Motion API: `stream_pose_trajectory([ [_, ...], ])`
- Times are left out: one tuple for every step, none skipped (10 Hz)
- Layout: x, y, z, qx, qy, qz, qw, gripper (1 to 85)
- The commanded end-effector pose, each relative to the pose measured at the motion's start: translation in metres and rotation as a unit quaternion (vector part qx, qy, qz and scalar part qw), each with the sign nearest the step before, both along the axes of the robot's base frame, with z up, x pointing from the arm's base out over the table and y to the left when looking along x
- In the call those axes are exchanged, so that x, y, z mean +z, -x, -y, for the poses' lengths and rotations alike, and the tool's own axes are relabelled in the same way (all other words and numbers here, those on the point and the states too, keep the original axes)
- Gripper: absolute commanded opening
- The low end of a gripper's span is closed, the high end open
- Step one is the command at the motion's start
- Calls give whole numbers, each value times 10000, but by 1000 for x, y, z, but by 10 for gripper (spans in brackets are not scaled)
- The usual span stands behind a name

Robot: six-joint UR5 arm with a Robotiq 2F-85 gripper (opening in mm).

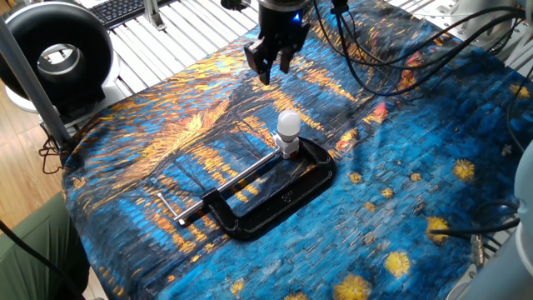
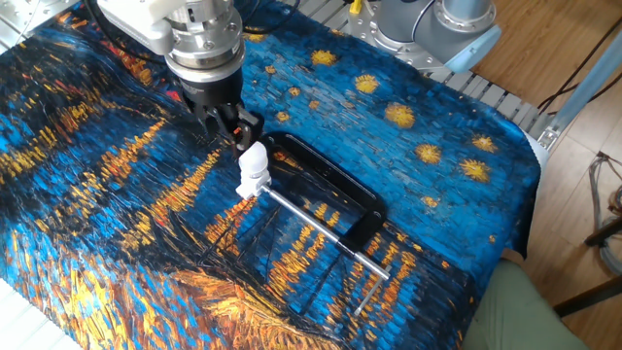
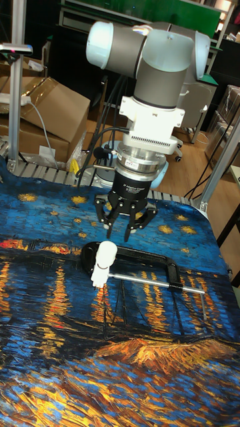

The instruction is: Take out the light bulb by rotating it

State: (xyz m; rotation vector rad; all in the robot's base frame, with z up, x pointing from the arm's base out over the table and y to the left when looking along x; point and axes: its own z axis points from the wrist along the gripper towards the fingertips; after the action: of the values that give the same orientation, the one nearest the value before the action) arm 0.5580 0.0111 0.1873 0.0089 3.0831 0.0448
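The light bulb (image 1: 288, 124) is small and white, with a round globe on a narrow neck. It stands upright in a short white socket (image 1: 288, 149) that a large black C-clamp (image 1: 287, 195) holds on the blue and orange painted cloth. My gripper (image 1: 273, 67) hangs partly open above and behind the bulb, touching nothing, with nothing between its fingers. From the other side, the gripper (image 2: 231, 124) sits just up and left of the bulb (image 2: 255, 160). In the tall view the gripper (image 3: 119, 231) hovers just above the bulb (image 3: 105, 253).
The clamp's long screw bar (image 1: 225, 185) runs left toward the cloth's front. A black ring-shaped device (image 1: 54, 52) and a keyboard (image 1: 125, 8) lie beyond the cloth at top left. Cables (image 1: 400, 50) trail over the back right. Cardboard boxes (image 3: 47, 110) stand behind the table.
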Motion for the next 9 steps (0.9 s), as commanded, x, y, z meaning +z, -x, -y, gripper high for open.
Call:
stream_pose_trajectory([
  [1,-5,-5,-33,-93,97,9999,10],
  [0,-4,-5,-33,-93,90,9999,10],
  [0,-4,-4,-25,-84,90,9999,10],
  [-1,-3,-4,-26,-92,98,9999,10],
  [-1,-3,-5,-26,-100,105,9999,10],
  [-1,-3,-5,-26,-100,105,9999,10],
  [-2,-3,-5,-26,-100,121,9999,10],
  [-4,-2,-4,-35,-116,151,9998,10],
  [-5,-2,-6,-38,-193,189,9996,10],
])
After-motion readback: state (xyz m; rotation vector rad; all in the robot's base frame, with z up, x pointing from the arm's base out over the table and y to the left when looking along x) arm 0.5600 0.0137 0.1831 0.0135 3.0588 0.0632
